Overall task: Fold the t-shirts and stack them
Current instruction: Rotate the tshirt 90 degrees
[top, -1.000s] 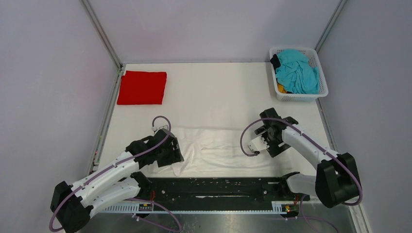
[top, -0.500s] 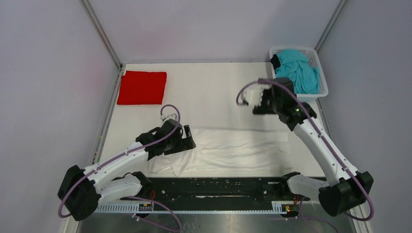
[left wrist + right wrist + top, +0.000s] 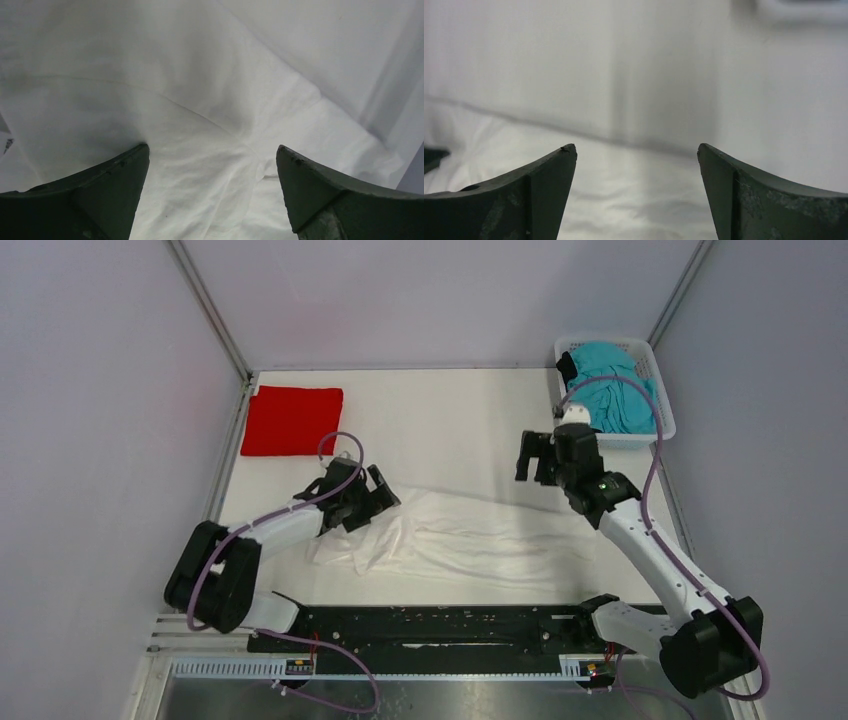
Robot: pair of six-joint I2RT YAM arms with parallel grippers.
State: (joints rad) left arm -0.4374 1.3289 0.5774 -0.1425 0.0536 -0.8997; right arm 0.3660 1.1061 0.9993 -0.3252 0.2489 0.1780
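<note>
White t-shirt [image 3: 470, 540] lies rumpled, near-centre of worktop [image 3: 450, 430]. Red t-shirt [image 3: 292, 420] folded, far left. Teal t-shirt [image 3: 610, 390] heaped in basket [image 3: 620, 440], far right. Left pincer [image 3: 375, 492] spread wide, empty, over white shirt's left end. Right pincer [image 3: 535, 455] spread wide, empty, apparently just beyond shirt's far right edge. Step done well: flatten cloth first, pinch matching corners, pull evenly, then fold.

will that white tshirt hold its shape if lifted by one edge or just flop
Likely flop: the white t-shirt lies rumpled with soft creases, so it should drape from whatever point is pinched. Probably light, since the cloth looks thin. Pushed, it would likely bunch rather than slide whole.
</note>
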